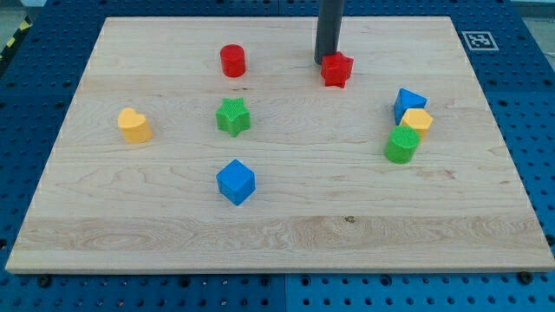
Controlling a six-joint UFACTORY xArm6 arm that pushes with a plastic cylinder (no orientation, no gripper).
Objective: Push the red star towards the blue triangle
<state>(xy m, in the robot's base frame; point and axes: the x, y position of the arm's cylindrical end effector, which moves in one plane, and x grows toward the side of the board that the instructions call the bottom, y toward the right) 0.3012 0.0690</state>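
The red star [337, 69] lies near the view's top, right of centre, on the wooden board. My tip [326, 59] is at the star's upper left edge, touching or nearly touching it. The blue triangle [408, 103] sits to the view's right and a little below the star, next to a yellow block and a green block.
A red cylinder [232, 61] is at the top left of centre. A green star [232, 116] is at mid-left, a yellow heart [134, 126] at far left, a blue cube [235, 181] below centre. A yellow block [417, 121] and a green cylinder [401, 145] touch below the triangle.
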